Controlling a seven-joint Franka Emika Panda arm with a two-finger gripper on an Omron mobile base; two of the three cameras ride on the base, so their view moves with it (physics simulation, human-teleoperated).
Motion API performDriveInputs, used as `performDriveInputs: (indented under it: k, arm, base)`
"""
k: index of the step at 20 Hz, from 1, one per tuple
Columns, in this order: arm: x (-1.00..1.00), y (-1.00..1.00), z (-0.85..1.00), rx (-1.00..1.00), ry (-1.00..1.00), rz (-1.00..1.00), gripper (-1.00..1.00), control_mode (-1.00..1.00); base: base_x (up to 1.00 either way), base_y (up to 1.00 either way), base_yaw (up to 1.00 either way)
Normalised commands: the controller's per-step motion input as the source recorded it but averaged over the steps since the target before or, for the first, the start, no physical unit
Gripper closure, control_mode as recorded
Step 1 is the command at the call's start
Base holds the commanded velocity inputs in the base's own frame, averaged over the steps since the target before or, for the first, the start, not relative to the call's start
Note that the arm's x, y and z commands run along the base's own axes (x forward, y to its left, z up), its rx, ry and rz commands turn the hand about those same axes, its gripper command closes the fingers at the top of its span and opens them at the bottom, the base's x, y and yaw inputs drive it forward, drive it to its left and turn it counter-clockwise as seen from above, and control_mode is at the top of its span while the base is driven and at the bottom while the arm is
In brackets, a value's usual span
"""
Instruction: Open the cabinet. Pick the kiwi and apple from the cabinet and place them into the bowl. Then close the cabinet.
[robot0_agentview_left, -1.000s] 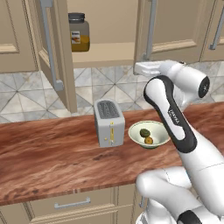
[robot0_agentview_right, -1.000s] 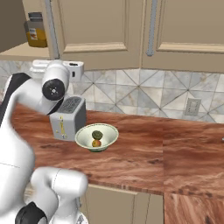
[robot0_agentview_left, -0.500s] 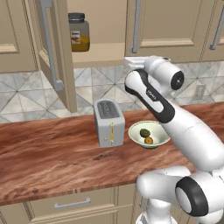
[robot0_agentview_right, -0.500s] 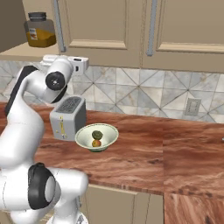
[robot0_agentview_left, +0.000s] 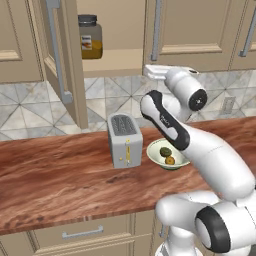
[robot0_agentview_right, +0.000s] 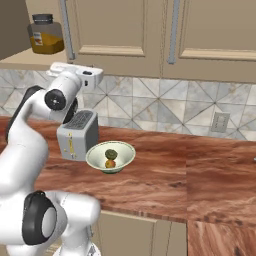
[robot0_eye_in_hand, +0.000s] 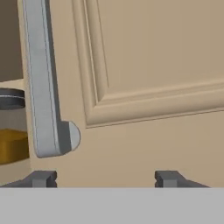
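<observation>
The cabinet (robot0_agentview_left: 200, 30) has its left door (robot0_agentview_left: 70, 65) swung open and its right door (robot0_eye_in_hand: 153, 65) shut. My gripper (robot0_agentview_left: 152, 71) (robot0_agentview_right: 62, 67) hovers just in front of the lower part of the shut door, open and empty. In the hand view the gripper (robot0_eye_in_hand: 105, 178) faces the shut door close up, to the right of the lower end of its silver handle (robot0_eye_in_hand: 43, 87). The bowl (robot0_agentview_left: 156, 155) (robot0_agentview_right: 95, 159) stands on the counter beside the toaster. In it lie the kiwi (robot0_agentview_left: 165, 151) (robot0_agentview_right: 111, 153) and the apple (robot0_agentview_left: 170, 160) (robot0_agentview_right: 110, 163).
A dark-lidded jar (robot0_agentview_left: 90, 37) (robot0_agentview_right: 45, 35) (robot0_eye_in_hand: 11, 131) with orange contents stands on the cabinet shelf. A silver toaster (robot0_agentview_left: 125, 140) (robot0_agentview_right: 77, 135) sits left of the bowl. The open door's handle (robot0_agentview_left: 55, 50) juts out over the counter. A wall socket (robot0_agentview_right: 220, 121) is at the right.
The hand has edged slightly up and left toward the cabinet while the forearm swung round. The bowl and the fruit in it have stayed put.
</observation>
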Motion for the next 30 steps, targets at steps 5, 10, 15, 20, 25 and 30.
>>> performDriveInputs:
  k: [5,10,15,20,25,30]
  arm:
    - [-0.61,0.00,0.56,0.06,0.15,-0.11,-1.00,-1.00]
    - [-0.44,0.00,0.31,0.06,0.01,-0.06,-1.00,-1.00]
    - [-1.00,0.00,-0.11,0.04,0.13,-0.05,-1.00,-1.00]
    - [-1.00,0.00,-0.42,0.01,0.12,-0.01,-1.00,-1.00]
    - [-1.00,0.00,0.09,0.05,0.07,-0.04,-1.00,-1.00]
    - [-1.00,0.04,0.03,0.03,0.11,-0.05,-1.00,-1.00]
  base:
    - [0.00,0.00,0.00]
    - [0.00,0.00,0.00]
    - [0.00,0.00,0.00]
    - [0.00,0.00,0.00]
    - [0.00,0.00,0.00]
    - [0.00,0.00,0.00]
